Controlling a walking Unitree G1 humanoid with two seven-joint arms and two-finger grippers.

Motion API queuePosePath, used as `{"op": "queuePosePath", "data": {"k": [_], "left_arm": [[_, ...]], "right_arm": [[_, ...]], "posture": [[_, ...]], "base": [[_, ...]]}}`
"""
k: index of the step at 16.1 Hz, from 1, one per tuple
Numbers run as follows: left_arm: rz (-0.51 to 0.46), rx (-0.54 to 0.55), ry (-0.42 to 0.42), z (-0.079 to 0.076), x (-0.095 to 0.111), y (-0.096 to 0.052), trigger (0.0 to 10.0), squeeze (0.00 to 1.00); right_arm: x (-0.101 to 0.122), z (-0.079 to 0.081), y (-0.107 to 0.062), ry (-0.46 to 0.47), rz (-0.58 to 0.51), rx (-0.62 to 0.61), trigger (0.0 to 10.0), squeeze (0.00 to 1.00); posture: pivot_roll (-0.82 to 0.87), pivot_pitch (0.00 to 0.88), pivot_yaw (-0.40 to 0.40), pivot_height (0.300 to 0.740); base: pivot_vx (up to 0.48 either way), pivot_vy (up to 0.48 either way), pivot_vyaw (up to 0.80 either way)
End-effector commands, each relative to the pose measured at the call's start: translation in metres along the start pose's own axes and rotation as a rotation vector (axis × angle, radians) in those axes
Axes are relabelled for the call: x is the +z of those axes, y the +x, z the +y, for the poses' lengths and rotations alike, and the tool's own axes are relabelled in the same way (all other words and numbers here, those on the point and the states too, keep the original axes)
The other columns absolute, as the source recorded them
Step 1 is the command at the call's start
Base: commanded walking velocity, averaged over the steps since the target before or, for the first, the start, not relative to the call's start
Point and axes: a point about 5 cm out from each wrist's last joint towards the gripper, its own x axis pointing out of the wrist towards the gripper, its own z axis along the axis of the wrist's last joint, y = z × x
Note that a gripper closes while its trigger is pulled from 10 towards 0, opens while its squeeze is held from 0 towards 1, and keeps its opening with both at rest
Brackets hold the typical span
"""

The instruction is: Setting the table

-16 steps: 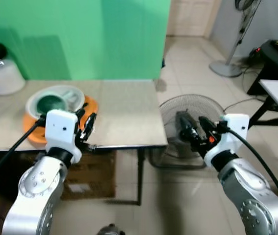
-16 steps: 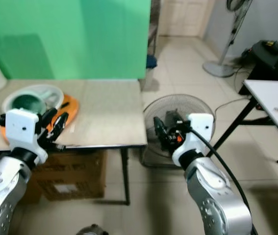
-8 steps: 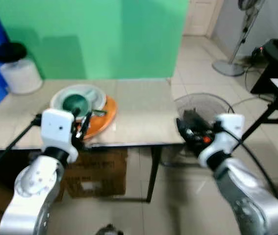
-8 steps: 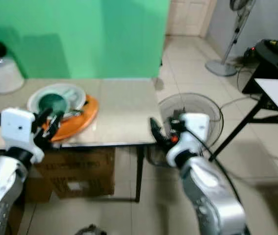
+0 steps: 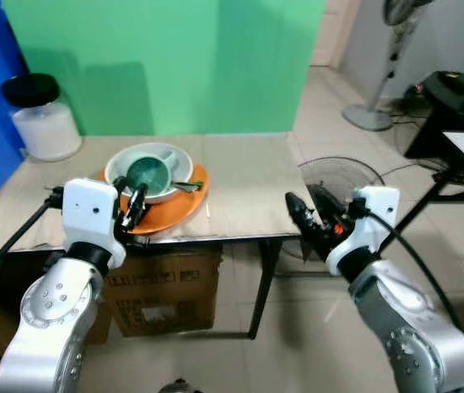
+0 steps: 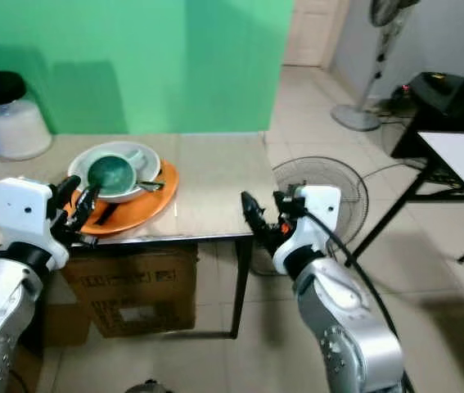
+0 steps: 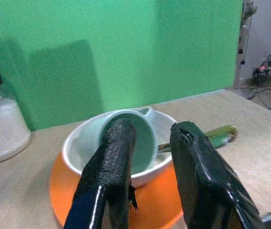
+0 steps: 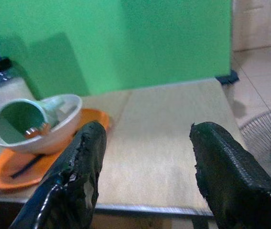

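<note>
Dish stack: green cup (image 5: 148,173) in white bowl (image 5: 178,162) on orange plate (image 5: 191,188) | step: approach | left gripper (image 7: 152,143) narrow, empty; right gripper (image 8: 147,157) wide, empty | next: close in, grasp cup

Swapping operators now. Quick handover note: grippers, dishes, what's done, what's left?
Left gripper: open, holding nothing, at the near table edge right in front of the orange plate.
Right gripper: open, holding nothing, off the table's right end, by the floor fan.
Dishes are stacked: green cup on its side in the white bowl, bowl on the plate, utensils tucked in.
White jar at the far left corner.
Done: nothing laid out.
Left: unstack and set places on the table.
</note>
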Motion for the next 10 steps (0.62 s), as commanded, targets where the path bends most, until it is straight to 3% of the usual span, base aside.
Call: {"op": "queuePosePath", "data": {"k": [1,5,10], "left_arm": [[-0.025,-0.001,0.004,-0.002,0.006,0.002,10.0,0.00],[-0.020,0.030,0.011,0.002,0.007,0.004,10.0,0.00],[-0.016,0.044,0.003,0.004,0.006,0.004,10.0,0.00]], "right_arm": [[0.001,-0.001,0.001,0.000,0.003,0.004,10.0,0.00],[0.005,0.002,0.004,-0.040,-0.006,0.027,10.0,0.00],[0.014,-0.001,0.011,-0.069,-0.033,0.029,10.0,0.00]], "posture": [[0.20,0.000,-0.014,0.740],[0.20,0.000,-0.014,0.740],[0.21,0.000,-0.015,0.740]], "base": [[0.000,0.000,0.00],[0.000,0.000,0.10],[0.223,0.000,0.75]]}}
